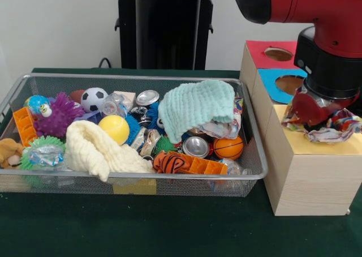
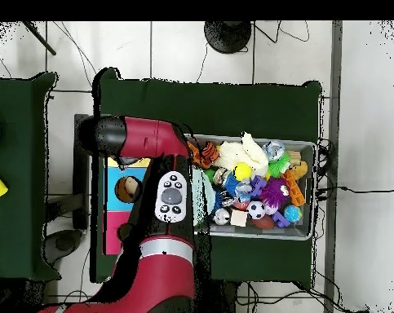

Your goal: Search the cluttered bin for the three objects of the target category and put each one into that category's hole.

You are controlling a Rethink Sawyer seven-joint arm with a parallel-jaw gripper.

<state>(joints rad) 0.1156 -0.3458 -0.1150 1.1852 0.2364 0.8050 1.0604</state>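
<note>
My gripper hangs over the yellow-topped box at the right, shut on a bunched white polka-dot fabric piece that rests on or just above the box top. The fabric and gripper hide the box's hole. The wire mesh bin stands left of the boxes. Another polka-dot piece lies in the bin, half under the mint-green waffle cloth. I cannot see a third piece. In the overhead view the arm covers the gripper and most of the yellow box.
The blue-topped box and the red-topped box stand behind the yellow one. The bin holds a cream fluffy cloth, a yellow ball, a soccer ball, a mini basketball, cans and spiky toys.
</note>
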